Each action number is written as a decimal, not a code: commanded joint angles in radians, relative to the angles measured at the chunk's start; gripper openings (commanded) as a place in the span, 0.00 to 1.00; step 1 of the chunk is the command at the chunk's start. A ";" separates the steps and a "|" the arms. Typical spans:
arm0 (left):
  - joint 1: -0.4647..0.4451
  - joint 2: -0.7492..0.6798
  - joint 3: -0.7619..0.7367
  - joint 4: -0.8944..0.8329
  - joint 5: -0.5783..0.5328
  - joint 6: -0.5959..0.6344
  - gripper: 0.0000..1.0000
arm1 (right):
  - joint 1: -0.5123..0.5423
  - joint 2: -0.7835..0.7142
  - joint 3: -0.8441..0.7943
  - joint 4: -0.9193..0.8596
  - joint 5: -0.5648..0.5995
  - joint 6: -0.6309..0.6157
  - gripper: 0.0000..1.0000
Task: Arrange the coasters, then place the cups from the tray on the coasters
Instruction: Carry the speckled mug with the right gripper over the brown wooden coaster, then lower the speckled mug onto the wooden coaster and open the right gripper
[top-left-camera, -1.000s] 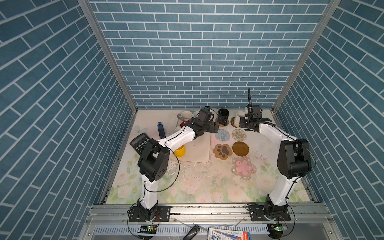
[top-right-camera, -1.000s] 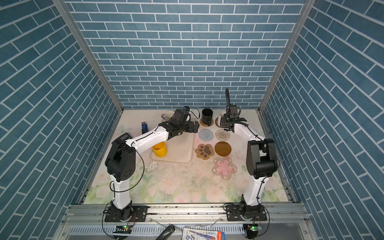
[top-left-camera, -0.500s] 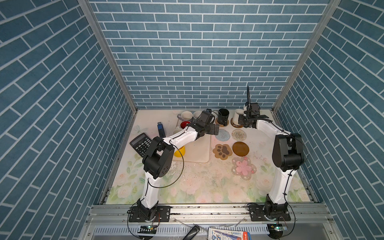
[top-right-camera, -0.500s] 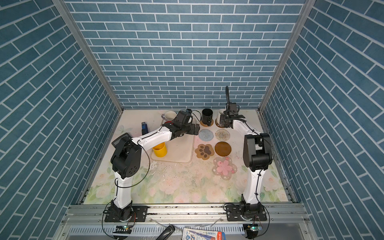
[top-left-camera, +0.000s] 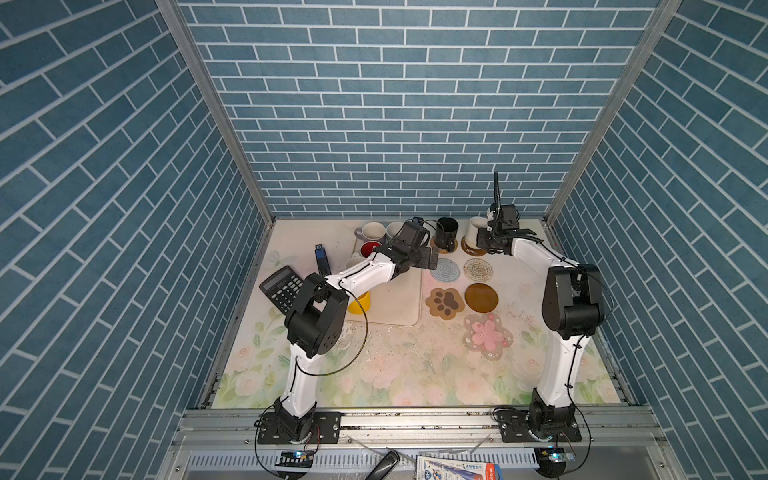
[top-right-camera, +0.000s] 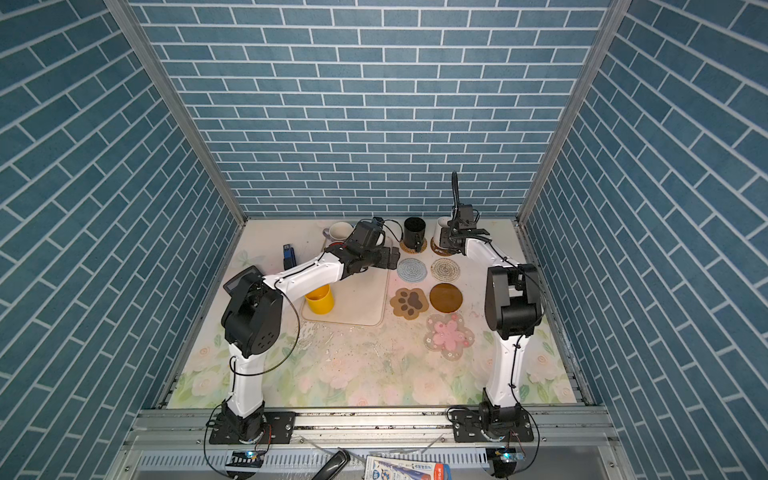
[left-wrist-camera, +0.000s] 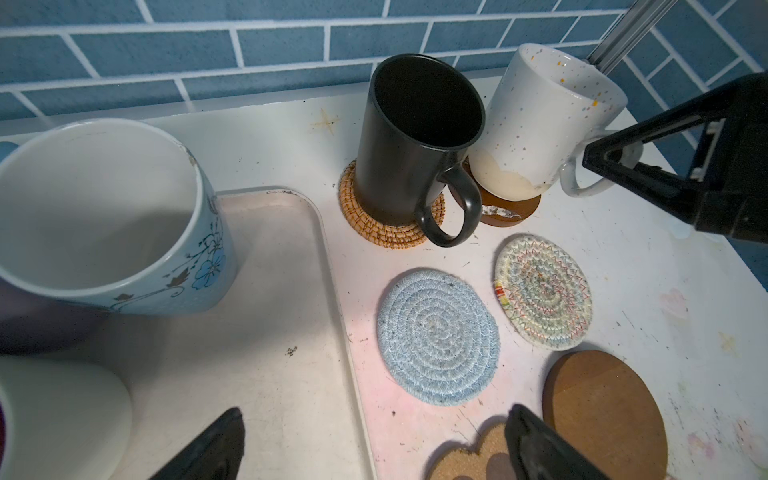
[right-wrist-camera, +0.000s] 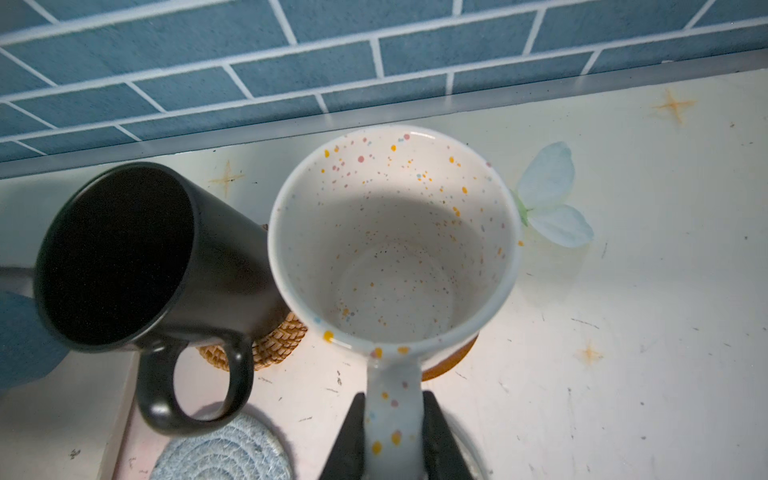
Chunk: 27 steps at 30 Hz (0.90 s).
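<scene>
My right gripper is shut on the handle of a speckled white cup. That cup stands on a brown disc coaster at the back, close beside the black cup on the woven tan coaster. My left gripper hangs open and empty over the right edge of the tray, near the pale blue coaster. The whitish woven, paw, brown disc and pink flower coasters lie bare. A yellow cup and a light blue flowered cup stand on the tray.
A black calculator and a small blue object lie left of the tray. More cups crowd the tray's back end under my left arm. The brick back wall stands just behind the black and speckled cups.
My right arm has shifted slightly left and back with the speckled cup, its elbow swinging inward. The left elbow moved a little; its gripper stayed open in place.
</scene>
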 joint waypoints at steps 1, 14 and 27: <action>0.001 0.027 0.030 -0.003 -0.004 0.013 0.99 | -0.005 -0.014 0.048 0.091 -0.006 -0.062 0.00; 0.012 0.038 0.025 -0.001 0.015 -0.001 0.99 | -0.005 -0.016 0.023 0.073 -0.028 -0.079 0.30; 0.016 -0.012 -0.006 -0.004 0.004 -0.015 0.99 | -0.005 -0.075 -0.009 0.056 -0.030 -0.063 0.40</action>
